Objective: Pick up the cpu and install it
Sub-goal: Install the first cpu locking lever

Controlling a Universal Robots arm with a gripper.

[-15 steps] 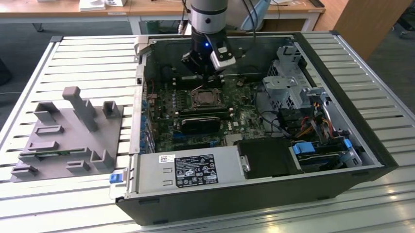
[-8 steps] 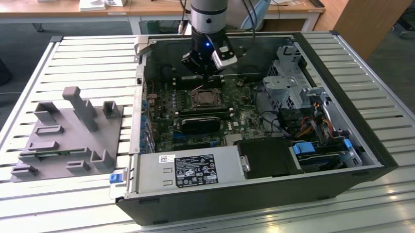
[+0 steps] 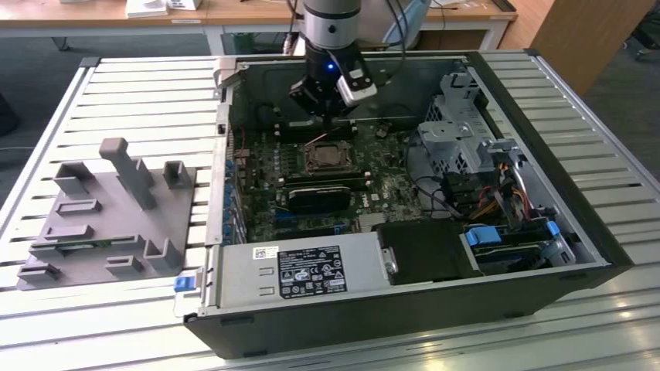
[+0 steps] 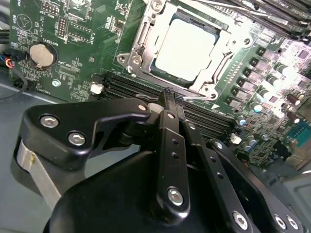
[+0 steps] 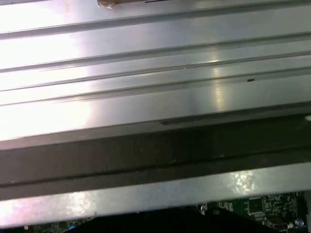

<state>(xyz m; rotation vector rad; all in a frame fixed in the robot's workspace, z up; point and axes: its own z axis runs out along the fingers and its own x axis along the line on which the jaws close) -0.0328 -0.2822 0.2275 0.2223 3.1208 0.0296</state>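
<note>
The cpu (image 4: 184, 51), a silvery square plate, lies flat inside the metal-framed socket (image 4: 146, 36) on the green motherboard (image 4: 77, 29). In the second wrist view, my gripper (image 4: 171, 95) hangs just off the socket's edge, over the dark memory slots. Its black fingers (image 4: 167, 126) are pressed together with nothing between them. In the exterior view, the gripper (image 3: 328, 128) hovers inside the open computer case (image 3: 577, 232), just behind the socket (image 3: 324, 157).
A grey tray (image 3: 103, 216) with upright posts sits on the slatted table at the exterior view's left. Inside the case are a black module (image 3: 318, 197), the power supply (image 3: 299, 270), a drive cage (image 3: 464, 116) and cables. The case wall (image 5: 155, 145) passes close by the first wrist view.
</note>
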